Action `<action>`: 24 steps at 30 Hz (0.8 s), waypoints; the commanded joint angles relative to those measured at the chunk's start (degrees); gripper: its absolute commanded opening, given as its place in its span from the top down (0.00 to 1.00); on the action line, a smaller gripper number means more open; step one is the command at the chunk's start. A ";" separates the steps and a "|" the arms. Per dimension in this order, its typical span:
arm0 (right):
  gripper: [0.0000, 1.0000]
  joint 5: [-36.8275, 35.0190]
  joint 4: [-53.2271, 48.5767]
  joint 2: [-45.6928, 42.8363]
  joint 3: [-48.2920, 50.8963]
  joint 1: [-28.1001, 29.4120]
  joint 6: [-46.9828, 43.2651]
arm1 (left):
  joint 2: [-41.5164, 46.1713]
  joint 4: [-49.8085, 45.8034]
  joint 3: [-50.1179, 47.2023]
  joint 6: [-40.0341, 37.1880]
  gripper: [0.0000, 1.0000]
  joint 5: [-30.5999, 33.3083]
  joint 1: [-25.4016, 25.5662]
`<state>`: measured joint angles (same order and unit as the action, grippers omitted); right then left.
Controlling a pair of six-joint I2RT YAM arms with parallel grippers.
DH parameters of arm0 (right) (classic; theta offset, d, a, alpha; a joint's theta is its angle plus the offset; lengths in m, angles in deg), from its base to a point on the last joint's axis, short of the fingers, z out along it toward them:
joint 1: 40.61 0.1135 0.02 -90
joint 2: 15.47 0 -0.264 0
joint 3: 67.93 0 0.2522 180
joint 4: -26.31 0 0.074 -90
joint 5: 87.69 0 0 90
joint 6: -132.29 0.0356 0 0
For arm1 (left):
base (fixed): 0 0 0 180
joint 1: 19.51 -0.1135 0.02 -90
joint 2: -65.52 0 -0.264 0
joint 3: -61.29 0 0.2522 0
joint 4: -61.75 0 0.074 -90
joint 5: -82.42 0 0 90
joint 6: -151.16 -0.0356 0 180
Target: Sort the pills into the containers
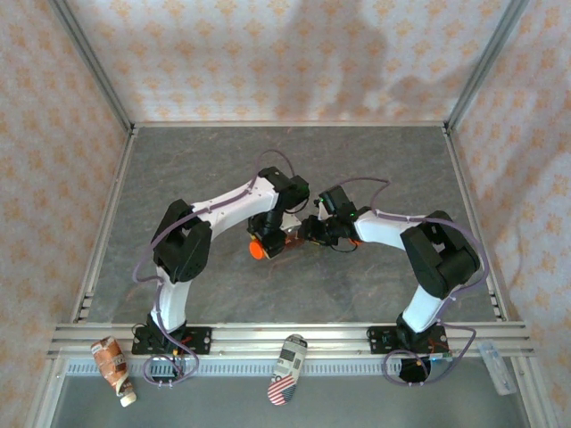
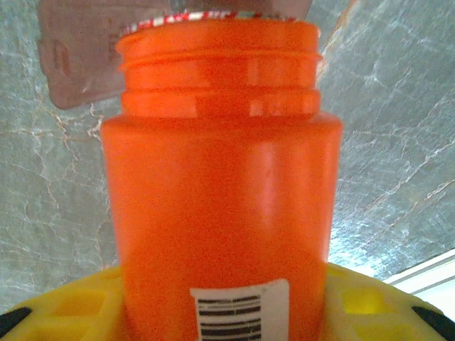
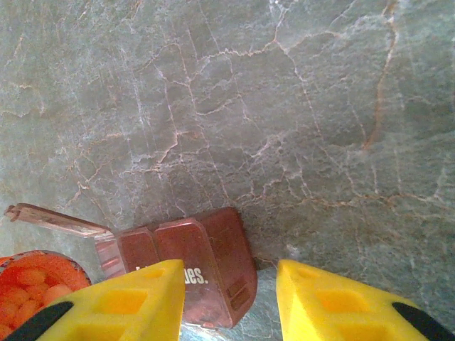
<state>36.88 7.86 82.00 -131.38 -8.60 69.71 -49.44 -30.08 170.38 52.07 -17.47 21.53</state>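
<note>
While the left hand [image 2: 220,312] gripped the orange bottle [image 2: 220,213], the right hand [image 3: 231,302] stood partly open down just over the red-brown container [image 3: 210,259] on the tabletop [image 3: 284,106].

The top camera looked down from far above the orange bottle [image 1: 258,249]; both wrist cameras viewed it closely

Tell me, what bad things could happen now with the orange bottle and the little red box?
The orange pill bottle has no cap and holds many pills. If the left jaws tip it too far, lots could pour out together and scatter over the table.
The pill organizer is small, and its open lid sticks out near the bottle's mouth. A bump might shove it or knock the lid shut.
</note>
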 commanded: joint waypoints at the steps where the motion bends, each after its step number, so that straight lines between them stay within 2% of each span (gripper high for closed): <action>1: 0.61 0.46 -1.05 0.49 0.19 0.26 -1.08 | -1.56 -3.44 2.67 -0.58 1.00 2.86 0.93; 6: 0.61 0.71 -1.19 1.01 0.12 0.29 -1.22 | -3.25 -5.64 4.49 -0.83 1.00 5.90 1.69; 24: 0.62 0.68 -1.36 1.06 0.30 0.25 -1.48 | -4.97 -6.66 5.84 -1.08 1.00 6.37 1.85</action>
<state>37.31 7.44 82.56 -131.38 -8.60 69.27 -53.35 -34.08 174.77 52.05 -12.62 23.02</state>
